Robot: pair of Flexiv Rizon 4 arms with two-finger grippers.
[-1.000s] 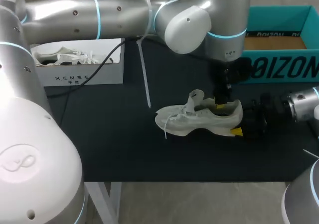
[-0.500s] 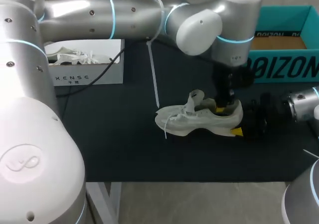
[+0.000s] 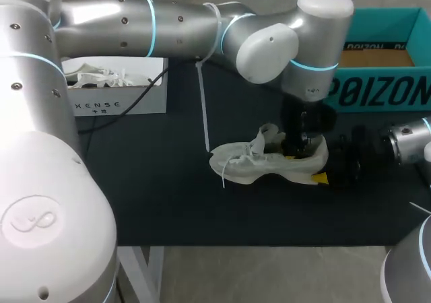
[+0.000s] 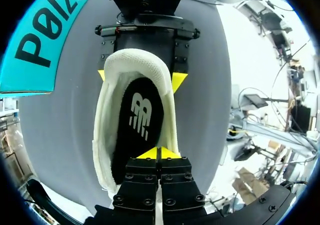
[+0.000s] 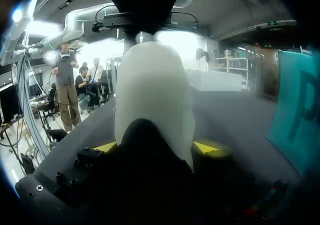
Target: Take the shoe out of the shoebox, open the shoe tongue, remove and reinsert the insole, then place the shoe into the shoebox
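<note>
A white shoe point(image 3: 252, 165) stands on its sole on the black mat, toe toward my left. My right gripper point(image 3: 314, 163) holds its heel, one yellow tip on each side of the heel point(image 5: 152, 95), as the right wrist view point(image 5: 155, 147) shows. My left arm reaches across from above. Its gripper point(image 3: 294, 151) is down in the shoe's opening, tips pressed together point(image 4: 159, 153) right over the black insole point(image 4: 137, 117). Whether they pinch the insole's edge is not visible. In the left wrist view, the right gripper point(image 4: 140, 77) clamps the shoe point(image 4: 107, 120) ahead of the left gripper.
The open teal shoebox point(image 3: 377, 91) stands at the back right, just behind the shoe. A white box point(image 3: 114, 104) holding another white shoe sits at the back left. A white strap point(image 3: 202, 114) hangs from my left arm over the mat.
My left gripper has closed its fingers and sunk lower into the shoe's opening, the arm shifting slightly right. The right gripper and the shoe have stayed in place.
</note>
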